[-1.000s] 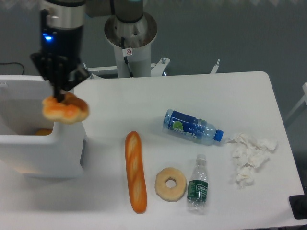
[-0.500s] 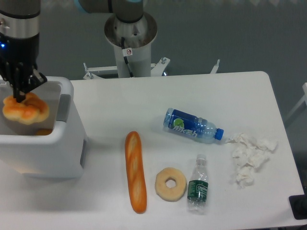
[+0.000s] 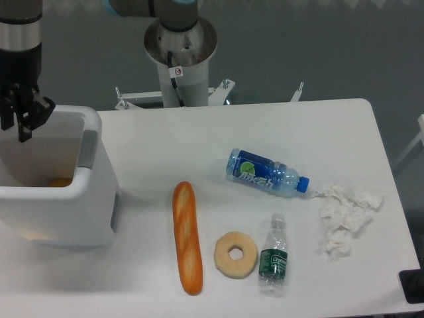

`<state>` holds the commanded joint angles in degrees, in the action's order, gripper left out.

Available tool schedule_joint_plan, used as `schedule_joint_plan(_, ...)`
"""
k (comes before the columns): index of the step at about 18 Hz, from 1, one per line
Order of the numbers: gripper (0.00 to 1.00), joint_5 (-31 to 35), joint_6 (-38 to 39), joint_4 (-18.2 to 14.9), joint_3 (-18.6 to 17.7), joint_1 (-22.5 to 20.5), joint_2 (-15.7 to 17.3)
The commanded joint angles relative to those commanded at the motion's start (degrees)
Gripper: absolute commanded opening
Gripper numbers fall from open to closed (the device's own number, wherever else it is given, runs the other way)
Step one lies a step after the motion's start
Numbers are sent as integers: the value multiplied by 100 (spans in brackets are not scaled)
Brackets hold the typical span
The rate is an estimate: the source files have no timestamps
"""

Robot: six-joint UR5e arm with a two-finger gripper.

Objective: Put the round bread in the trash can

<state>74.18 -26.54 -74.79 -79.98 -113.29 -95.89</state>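
Note:
The trash can (image 3: 73, 212), a big white boxy bin with a grey side panel, stands at the table's left edge. My gripper (image 3: 16, 130) hangs over its open top near the back left, open, with nothing between its dark fingers (image 3: 26, 129). The round bread is hidden from view. Only a small orange patch (image 3: 59, 182) shows low inside the bin behind the front wall, and I cannot tell what it is.
A long orange baguette (image 3: 187, 237) lies right of the bin, with a pale donut (image 3: 236, 254) beside it. A small green-label bottle (image 3: 273, 262), a blue-label bottle (image 3: 265, 175) and crumpled tissue (image 3: 346, 218) lie to the right.
The gripper carried the round bread left over the bin and let it go. The bread has dropped out of sight and the fingers now stand empty.

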Motion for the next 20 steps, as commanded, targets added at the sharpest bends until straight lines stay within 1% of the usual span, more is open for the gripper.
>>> schedule_joint_plan(1, 100, 26, 0, 0, 0, -88, -26)
schedule_joint_plan(6, 100, 79, -123, 0, 52, -1325, 17)
schedule_joint_plan(10, 100, 123, -860, -9, -17, -2310, 9)
schedule_joint_plan(12, 100, 132, -1255, 9, -105, -2688, -61)
schedule_joint_plan(14, 100, 228, -1738, 35, -210, -2970, -175)
schedule_joint_plan(16, 100, 630, -2291, 44, -395, -3199, -272)
schedule_joint_plan(18, 100, 1097, -2906, 9, -431, -3392, -509)
schedule_joint_plan(19, 100, 1203, -3188, 9, -413, -3515, -632)
schedule_joint_plan(20, 100, 1265, -3443, 52, -404, -3551, -789)
